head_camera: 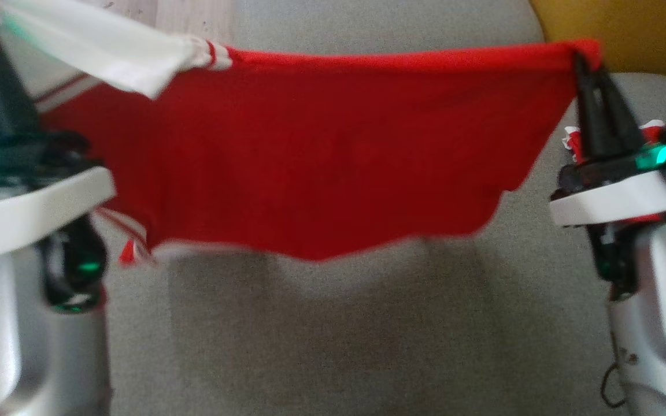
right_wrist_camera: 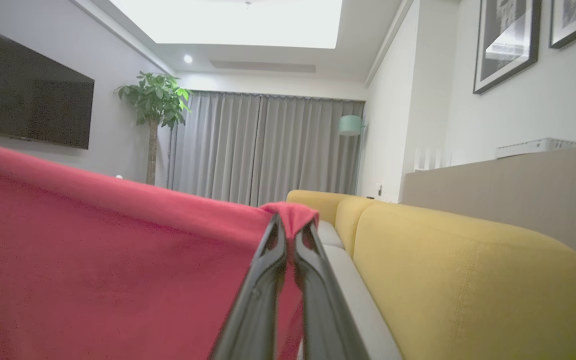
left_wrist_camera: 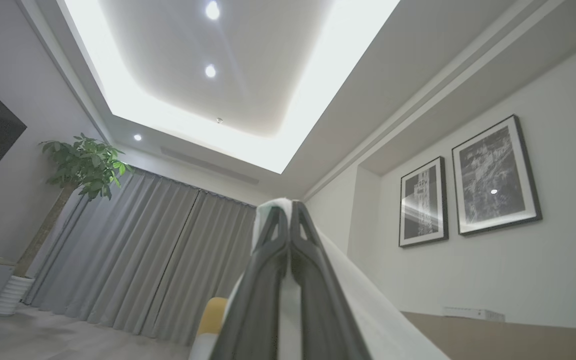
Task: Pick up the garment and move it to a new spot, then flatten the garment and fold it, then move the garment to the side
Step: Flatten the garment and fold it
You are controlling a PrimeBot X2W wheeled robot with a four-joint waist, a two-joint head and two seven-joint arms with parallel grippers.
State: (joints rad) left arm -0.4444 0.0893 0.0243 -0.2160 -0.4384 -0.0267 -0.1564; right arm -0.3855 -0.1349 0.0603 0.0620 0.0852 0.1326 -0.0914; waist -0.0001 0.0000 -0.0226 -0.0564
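the right gripper (head_camera: 586,62) is clamping a top corner of the red garment (head_camera: 333,156), closed tight on it. the left gripper (left_wrist_camera: 289,206) is likewise pinching its white part above a grey cushion (head_camera: 339,341).

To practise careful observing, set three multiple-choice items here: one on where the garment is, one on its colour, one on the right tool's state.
1. Where is the garment? A held up between the left tool and right tool, over the grey cushion; B flat on the floor; C in a basket.
2. Its main colour? A blue; B red; C green.
3. The right tool is: A wide open; B shut on nothing; C shut on the garment.
Key: 1 A, its top edge runs from tool to tool; 2 B, the body is red; 3 C, it pinches a red corner.
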